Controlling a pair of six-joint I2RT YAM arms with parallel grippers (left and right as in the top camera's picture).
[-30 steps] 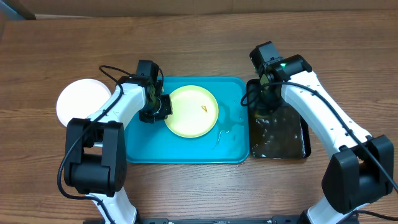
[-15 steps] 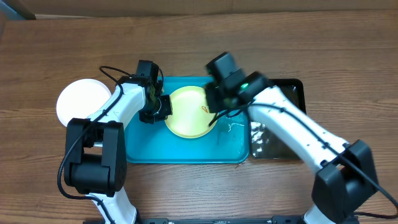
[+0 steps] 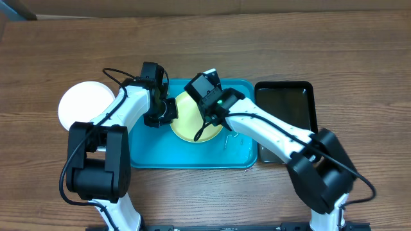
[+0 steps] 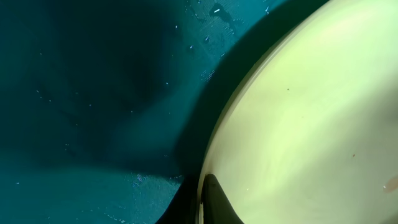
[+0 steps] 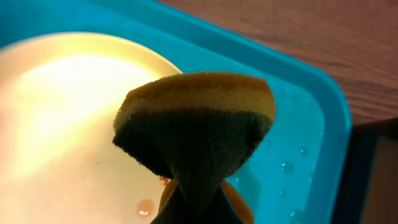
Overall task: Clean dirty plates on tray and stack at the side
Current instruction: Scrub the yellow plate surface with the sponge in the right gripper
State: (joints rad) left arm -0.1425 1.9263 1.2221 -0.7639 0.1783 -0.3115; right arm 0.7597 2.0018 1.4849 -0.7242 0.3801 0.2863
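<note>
A pale yellow-green plate lies in the turquoise tray. My left gripper is shut on its left rim; in the left wrist view one dark finger lies over the plate edge. My right gripper hovers over the plate's right half, shut on a sponge with a yellow top and a dark scrub face. Below the sponge, an orange smear and a droplet sit on the plate. A white plate rests on the table left of the tray.
A black tray holding dark liquid stands right of the turquoise one. Water drops dot the turquoise tray floor. The brown wooden table runs all around, and my right arm crosses the tray's right part.
My right arm has swung left from the black tray to above the yellow-green plate, carrying the sponge. The left gripper has stayed on the plate's rim.
</note>
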